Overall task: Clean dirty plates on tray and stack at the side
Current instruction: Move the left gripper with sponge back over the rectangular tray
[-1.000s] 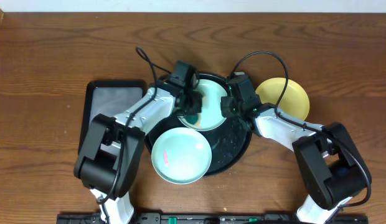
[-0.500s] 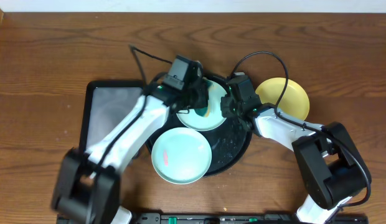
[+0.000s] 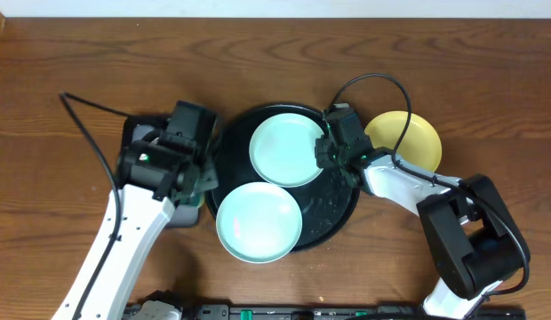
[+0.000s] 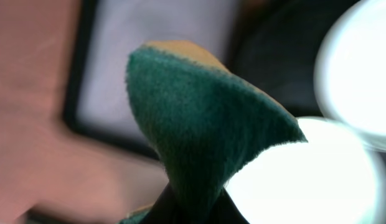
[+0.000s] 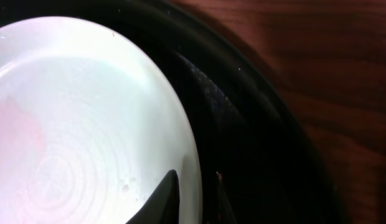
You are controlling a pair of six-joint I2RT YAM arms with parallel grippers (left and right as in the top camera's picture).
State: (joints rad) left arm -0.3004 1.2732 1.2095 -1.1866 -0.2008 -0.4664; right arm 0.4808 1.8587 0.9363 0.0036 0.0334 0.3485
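Note:
The round black tray (image 3: pixel 333 209) holds two mint plates. My right gripper (image 3: pixel 327 153) is closing on the right rim of the far mint plate (image 3: pixel 289 149). In the right wrist view my fingers (image 5: pixel 193 199) straddle that plate's rim (image 5: pixel 87 124), which has a faint pink tint, above the tray (image 5: pixel 255 124). The near mint plate (image 3: pixel 258 222) lies at the tray's front. The yellow plate (image 3: pixel 404 140) lies on the table right of the tray. My left gripper (image 3: pixel 197 178) is shut on a green sponge (image 4: pixel 205 124) at the tray's left edge.
A rectangular black tray with grey inside (image 3: pixel 144 131) lies left of the round tray, mostly under my left arm; it shows blurred in the left wrist view (image 4: pixel 162 62). Cables loop above both arms. The table is brown wood.
My left gripper has swung left with the sponge, off the far mint plate to the round tray's left edge. The far plate is now uncovered. My right gripper has stayed on its rim.

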